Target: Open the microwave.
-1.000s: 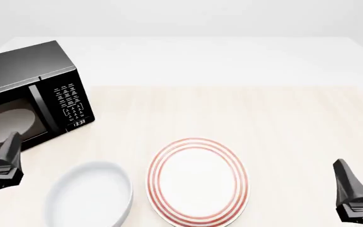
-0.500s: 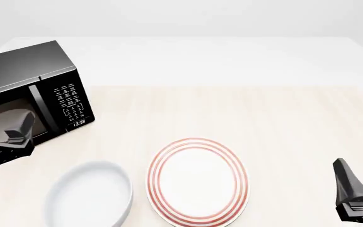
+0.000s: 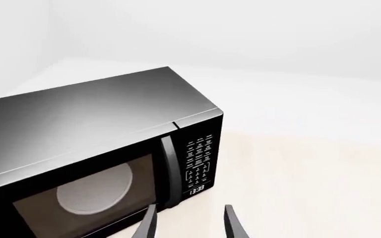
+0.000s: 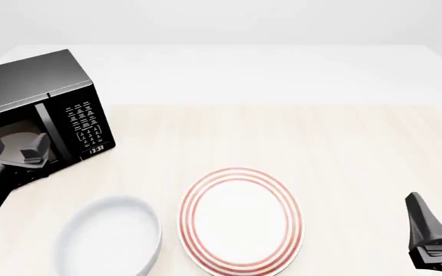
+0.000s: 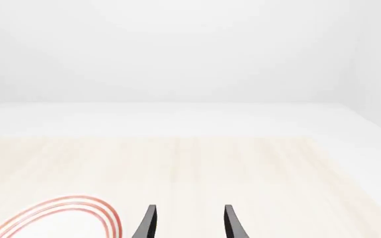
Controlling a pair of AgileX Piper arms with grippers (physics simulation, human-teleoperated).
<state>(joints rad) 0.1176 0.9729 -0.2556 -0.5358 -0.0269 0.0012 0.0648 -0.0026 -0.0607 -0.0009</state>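
Pale wood tabletop (image 4: pixel 344 138) under plain white walls, and at the far left stands the large glossy black microwave (image 4: pixel 29 86), door shut, pale turntable showing through the window. The left gripper (image 3: pixel 189 223) is up in front of it, fingers spread with nothing between them, lined up just below the vertical black handle (image 3: pixel 169 171) that runs between the window and the white-labelled keypad (image 3: pixel 199 161). That handle is the place to take hold: a stiff, slick bar on a hinged door, so a firm pinch and a pull along the door's arc looks right. The box looks heavy enough to stay put, though that is hard to judge from here. A white bowl (image 4: pixel 110 236) and a red-ringed plate (image 4: pixel 240 218) sit nearer. The right gripper (image 5: pixel 189 223) waits parted and empty at the right.
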